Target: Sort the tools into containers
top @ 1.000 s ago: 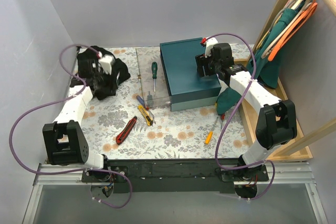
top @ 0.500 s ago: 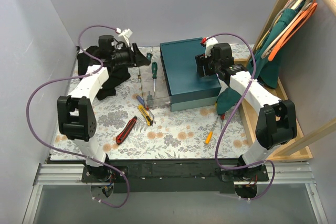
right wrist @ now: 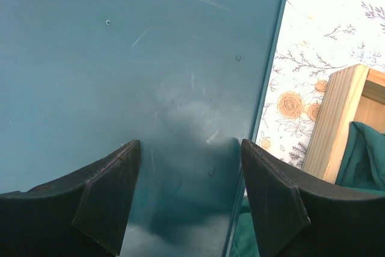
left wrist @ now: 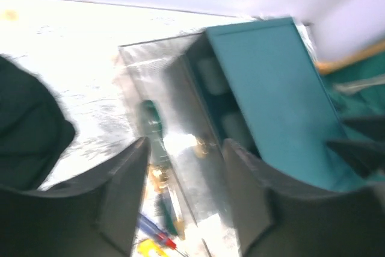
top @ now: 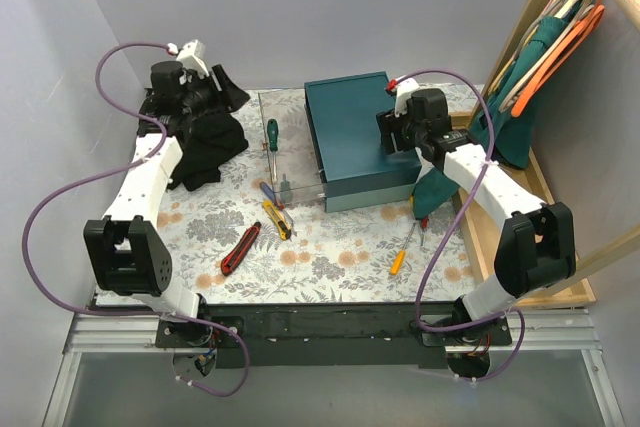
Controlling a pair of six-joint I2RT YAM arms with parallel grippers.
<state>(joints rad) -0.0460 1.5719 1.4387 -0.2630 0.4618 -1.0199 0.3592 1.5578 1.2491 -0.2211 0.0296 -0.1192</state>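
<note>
Two robot arms reach over a table covered in floral print (top: pixel 340 257). The left gripper (left wrist: pixel 186 148) hangs high at the far left, above a crumpled black cloth (top: pixel 205 147), its fingers spread apart and holding nothing. The right gripper (right wrist: pixel 189 148) hovers just above the lid of a dark teal box (top: pixel 355 132) at the far centre, its fingers also spread and empty. A clear plastic tray (top: pixel 300 137) sits against the left side of the box. A green-handled screwdriver (top: pixel 271 135) lies within the tray's outline, close to its left wall. Near the tray's front edge lie a blue-handled screwdriver (top: pixel 268 190) and a yellow utility knife (top: pixel 277 219), with a red utility knife (top: pixel 240 248) further forward. An orange-handled screwdriver (top: pixel 398 259) lies on the table in front of the box.
</note>
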